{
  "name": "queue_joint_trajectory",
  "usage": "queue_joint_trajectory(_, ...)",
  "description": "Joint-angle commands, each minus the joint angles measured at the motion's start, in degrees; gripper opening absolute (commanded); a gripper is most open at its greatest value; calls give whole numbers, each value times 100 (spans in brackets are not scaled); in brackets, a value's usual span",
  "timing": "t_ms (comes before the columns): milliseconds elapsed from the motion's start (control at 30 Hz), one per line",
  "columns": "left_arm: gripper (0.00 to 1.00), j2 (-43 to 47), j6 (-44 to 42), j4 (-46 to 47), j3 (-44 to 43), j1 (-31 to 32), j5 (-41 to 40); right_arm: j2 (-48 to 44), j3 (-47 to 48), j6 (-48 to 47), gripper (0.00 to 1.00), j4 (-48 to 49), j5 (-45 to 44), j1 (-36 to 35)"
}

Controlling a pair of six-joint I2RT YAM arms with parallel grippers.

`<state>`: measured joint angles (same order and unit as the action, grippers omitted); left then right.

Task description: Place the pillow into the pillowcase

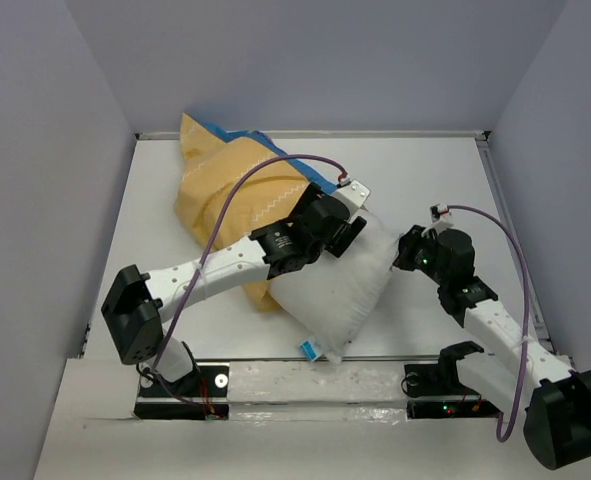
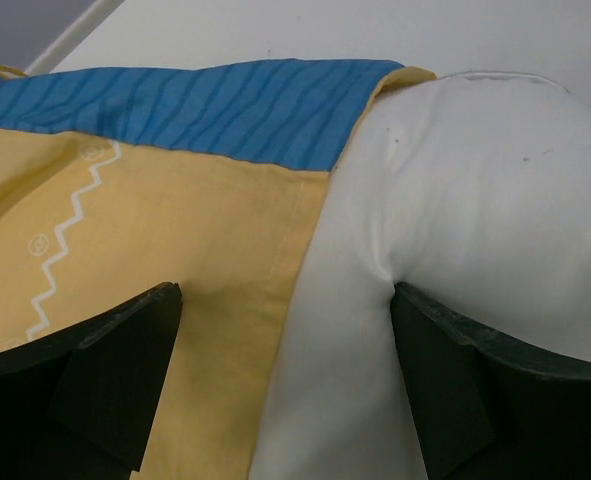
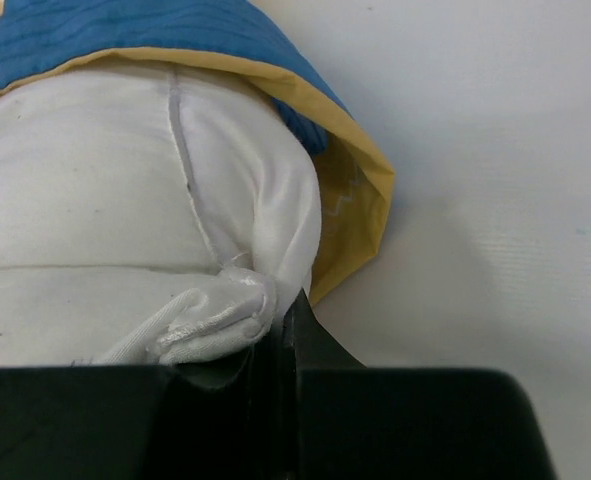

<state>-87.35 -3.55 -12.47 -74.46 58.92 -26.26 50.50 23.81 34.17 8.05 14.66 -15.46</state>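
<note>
The white pillow point(image 1: 335, 285) lies mid-table with its far end inside the mouth of the pillowcase point(image 1: 230, 190), which is mustard-yellow with a blue edge. My left gripper point(image 1: 347, 232) is open above the case's hem. In the left wrist view point(image 2: 285, 295) one finger rests on the yellow pillowcase point(image 2: 175, 220) and the other presses into the pillow point(image 2: 475, 180). My right gripper point(image 1: 407, 250) is at the pillow's right side. In the right wrist view point(image 3: 275, 312) it is shut on a bunched corner of the pillow point(image 3: 95, 200), next to the pillowcase's yellow rim point(image 3: 350, 200).
The white table point(image 1: 435, 180) has a raised rim at the back and right, with grey walls around it. A small blue-and-white tag point(image 1: 310, 348) hangs at the pillow's near corner. Purple cables loop over both arms.
</note>
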Motion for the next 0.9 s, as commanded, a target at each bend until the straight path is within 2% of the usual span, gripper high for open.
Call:
queue_joint_trajectory(0,93,-404,-541,165,-534,-108,-1309,-242,18,-288,0,258,398,-115)
queue_joint_trajectory(67,89,-484,-533,227,-587,-204,-1294,-277,18,-323,0,214,398,-167)
queue_joint_trajectory(100,82,-511,-524,262,-605,-231,-1346,-295,18,-367,0,188,398,-167)
queue_joint_trajectory(167,78,-537,-524,429,-605,-258,-1452,-330,36,-394,0,153,389,-167)
queue_joint_trajectory(233,68,-546,-576,613,-562,-336,-1347,-357,36,-411,0,126,380,-220)
queue_joint_trajectory(400,30,-696,-620,763,-544,-521,-1101,-365,132,-482,0,56,336,-220)
queue_joint_trajectory(500,26,-634,-612,886,-500,-600,-951,-409,237,-552,0,-84,231,-220)
queue_joint_trajectory(567,18,-529,-568,992,-438,-662,-899,-418,343,-613,0,-181,161,-220)
queue_joint_trajectory(600,18,-450,-559,1044,-430,-671,-881,-410,395,-631,0,-225,152,-220)
queue_joint_trajectory(667,21,-379,-524,1071,-421,-706,-863,-348,649,-666,1,-452,82,-220)
queue_joint_trajectory(700,29,-362,-506,1062,-421,-723,-750,-304,781,-745,10,-593,38,-220)
queue_joint_trajectory(733,53,-309,-428,967,-447,-758,-662,-226,922,-789,38,-821,3,-220)
queue_joint_trajectory(767,75,-283,-384,931,-447,-776,-496,-207,1210,-920,52,-1058,-76,-220)
queue_joint_trajectory(833,86,-169,-287,808,-421,-803,-328,-233,1511,-1026,73,-1575,-295,-272)
queue_joint_trajectory(867,87,-116,-260,773,-412,-820,-249,-277,1660,-1062,76,-1718,-592,-273)
